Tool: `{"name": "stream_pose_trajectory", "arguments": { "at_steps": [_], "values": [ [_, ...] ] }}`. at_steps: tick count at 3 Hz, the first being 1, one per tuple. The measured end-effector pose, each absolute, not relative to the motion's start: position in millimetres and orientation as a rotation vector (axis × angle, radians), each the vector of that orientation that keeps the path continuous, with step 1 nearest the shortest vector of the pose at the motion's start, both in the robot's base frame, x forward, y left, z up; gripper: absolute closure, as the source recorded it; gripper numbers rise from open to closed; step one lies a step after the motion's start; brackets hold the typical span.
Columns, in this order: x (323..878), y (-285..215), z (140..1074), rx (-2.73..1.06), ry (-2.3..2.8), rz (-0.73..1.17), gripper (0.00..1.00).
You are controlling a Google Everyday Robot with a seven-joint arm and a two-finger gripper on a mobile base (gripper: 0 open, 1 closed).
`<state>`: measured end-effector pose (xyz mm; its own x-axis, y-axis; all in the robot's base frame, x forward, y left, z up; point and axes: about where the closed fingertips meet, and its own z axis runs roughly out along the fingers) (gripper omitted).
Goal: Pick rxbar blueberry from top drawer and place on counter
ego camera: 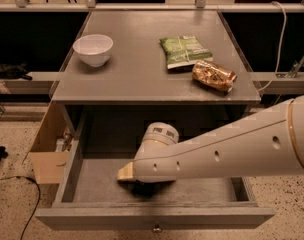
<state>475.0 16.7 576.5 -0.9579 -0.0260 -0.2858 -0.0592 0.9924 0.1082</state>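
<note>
No sight of the small flat rxbar blueberry in its dark navy wrapper. Presumably directly under the gripper (pixel 144 188), masked by the long white arm (pixel 217 154) and the dark shadow beneath its wrist. Gripper state impossible to tell: spread or closed, loaded or not. Gripper low inside the wide shallow grey wooden top drawer (pixel 67 184), near mid-floor, a little toward the front wall.

Probably the grasp step: down at the bar, no lift yet. Next, by judgement: a secure hold on the thin wrapper, a straight rise clear of the low front wall just ahead of the gripper, then up and back over the flat grey counter (pixel 142 79).

Drawer floor on either side of the gripper bare as far as visible.

On the counter, above and beyond the gripper:
- To picture left, a white round bowl (pixel 93 49), nothing seen in it.
- To picture right, a green snack bag (pixel 184 51) and a crinkly golden-brown packet (pixel 214 75), close together, contact impossible to tell.

Open grey surface straight above the gripper, between bowl and bag: a sensible landing spot.
</note>
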Motion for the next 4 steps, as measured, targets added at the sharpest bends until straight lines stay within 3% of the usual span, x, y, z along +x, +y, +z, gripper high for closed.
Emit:
{"name": "stream_pose_trajectory", "arguments": {
  "at_steps": [1, 2, 4],
  "values": [
    [475.0, 16.8, 576.2, -0.062, 2.849, 0.167, 0.16],
    [475.0, 16.8, 576.2, -0.062, 2.849, 0.167, 0.47],
    [474.5, 15.9, 597.7, -0.072, 2.844, 0.166, 1.00]
  ]
}}
